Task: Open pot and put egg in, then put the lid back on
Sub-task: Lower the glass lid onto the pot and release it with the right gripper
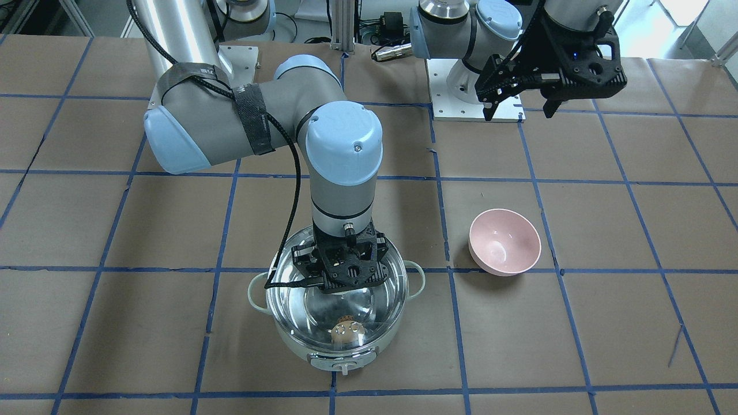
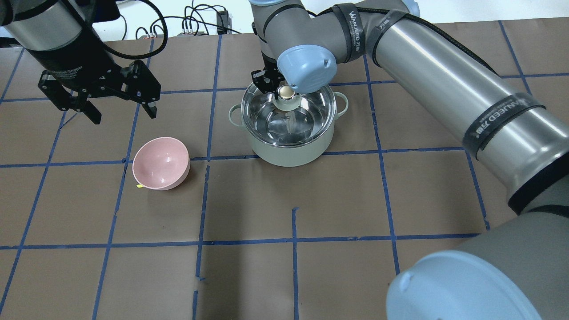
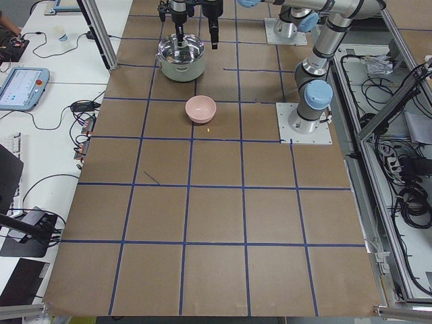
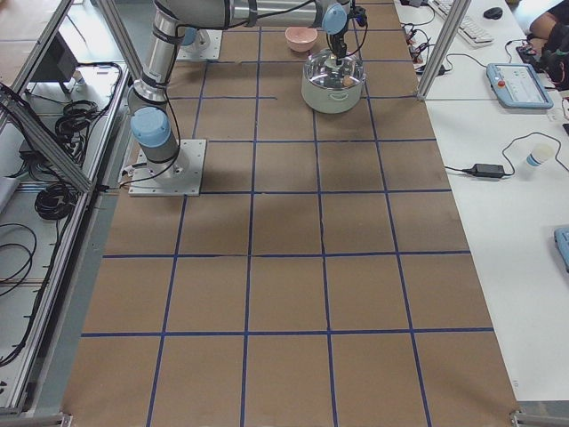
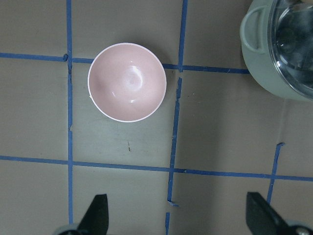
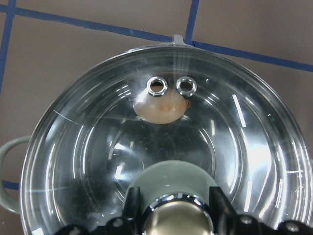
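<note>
- Resting on the table (image 2: pixel 338 200), the pot (image 2: pixel 289 153) is covered by the lid (image 6: pixel 88 147), which is seated on its rim.
- The egg (image 6: pixel 164 108) is seen through the glass, lying inside the pot beneath the vent holes (image 6: pixel 157 86).
- The lid's knob (image 2: pixel 285 92) is clasped between the closed fingers of the right gripper (image 6: pixel 173 196).
- The left gripper (image 5: pixel 178 210) is held above the table near the pink bowl (image 5: pixel 127 82), fingers spread wide and empty.

Pink bowl (image 2: pixel 161 163) upright on taped table (image 2: pixel 311 213); tiny yellow speck (image 2: pixel 139 186), perhaps tape, beside it.
</note>
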You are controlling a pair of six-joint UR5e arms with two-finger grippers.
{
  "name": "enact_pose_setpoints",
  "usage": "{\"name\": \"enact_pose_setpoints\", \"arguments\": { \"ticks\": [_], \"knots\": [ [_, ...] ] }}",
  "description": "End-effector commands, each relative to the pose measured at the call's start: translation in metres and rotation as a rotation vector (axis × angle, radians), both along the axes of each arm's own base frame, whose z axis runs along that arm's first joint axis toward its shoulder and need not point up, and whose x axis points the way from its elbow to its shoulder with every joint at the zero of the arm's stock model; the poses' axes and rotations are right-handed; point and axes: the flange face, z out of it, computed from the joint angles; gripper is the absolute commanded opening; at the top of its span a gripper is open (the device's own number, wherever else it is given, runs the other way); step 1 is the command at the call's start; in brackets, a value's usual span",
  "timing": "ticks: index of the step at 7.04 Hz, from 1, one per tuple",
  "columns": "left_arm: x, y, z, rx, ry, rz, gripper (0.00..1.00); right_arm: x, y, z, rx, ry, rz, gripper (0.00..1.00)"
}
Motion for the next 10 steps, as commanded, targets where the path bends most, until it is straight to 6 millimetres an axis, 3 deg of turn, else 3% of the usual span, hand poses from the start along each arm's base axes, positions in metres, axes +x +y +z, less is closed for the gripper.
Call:
{"name": "enact_pose_setpoints", "arguments": {
  "ticks": [1,2,3,4,5,6,7,8,10],
  "knots": [
    [0.0,-0.001,0.001,-0.014,0.0,0.002,1.0,-0.002,-0.002,0.0,-0.011,0.025,-0.001,1.0],
    [0.001,-0.002,0.001,-0.015,-0.001,0.003,1.0,-0.003,-0.003,0.01,-0.023,0.014,-0.002,1.0],
    [0.0,-0.001,0.001,-0.015,-0.002,0.006,1.0,-0.014,-0.001,0.042,-0.06,-0.005,-0.014,1.0],
    [0.001,-0.002,0.002,-0.017,0.0,0.01,1.0,-0.04,0.004,0.077,-0.079,-0.045,-0.017,1.0],
    [0.0,-0.002,0.001,-0.015,0.0,0.01,1.0,-0.09,0.016,0.11,-0.018,-0.046,-0.043,1.0],
    [0.001,-0.002,0.002,-0.017,0.0,0.013,1.0,-0.142,0.042,0.141,0.03,-0.034,-0.109,1.0],
    [0.001,-0.002,0.002,-0.017,0.0,0.013,1.0,-0.177,0.073,0.152,0.041,-0.029,-0.155,1.0],
    [0.001,-0.002,0.001,-0.022,0.001,0.014,1.0,-0.188,0.102,0.16,0.027,-0.032,-0.167,1.0],
    [0.001,-0.004,0.001,-0.028,0.001,0.013,1.0,-0.181,0.114,0.174,0.004,-0.035,-0.159,1.0]
  ]
}}
